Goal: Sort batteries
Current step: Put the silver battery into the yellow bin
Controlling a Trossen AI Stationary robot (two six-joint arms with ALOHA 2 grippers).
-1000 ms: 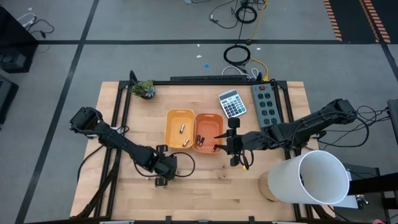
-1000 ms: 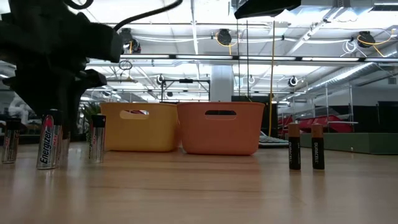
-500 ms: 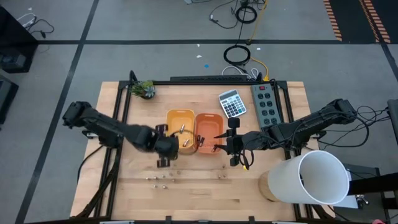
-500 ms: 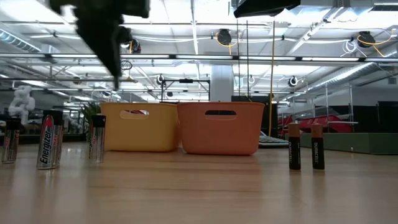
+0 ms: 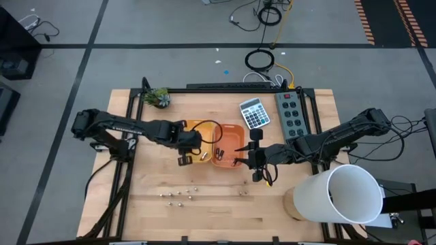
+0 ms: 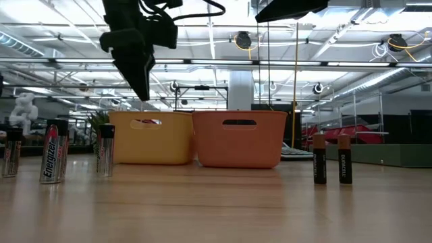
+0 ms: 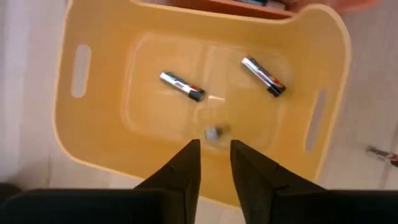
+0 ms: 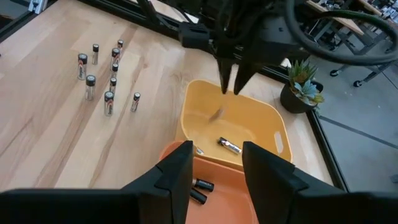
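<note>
My left gripper [image 7: 214,148] hangs open over the yellow tray [image 7: 93,143], fingers pointing down. A small battery [image 7: 214,132] shows blurred and loose just below its fingertips, in the air inside the tray. Two silvery batteries [image 7: 181,86] [image 7: 263,76] lie flat on the tray's floor. The orange tray [image 5: 228,144] beside it holds dark batteries [image 8: 202,185]. My right gripper [image 8: 214,163] waits open at the orange tray's near right side, holding nothing. Several batteries [image 5: 176,197] stand upright on the table's near left, and two dark ones [image 6: 332,158] further right.
A grey calculator [image 5: 254,113] and a power strip [image 5: 293,112] lie at the far right. A small potted plant [image 5: 159,97] stands at the far left corner. A large white cylinder [image 5: 340,194] stands at the near right. Bare wood lies along the near edge.
My left gripper has risen from the standing batteries at the near left and gone toward the far edge, ending above the yellow tray. A battery now drops loose below its fingers into that tray. My right arm has kept still.
</note>
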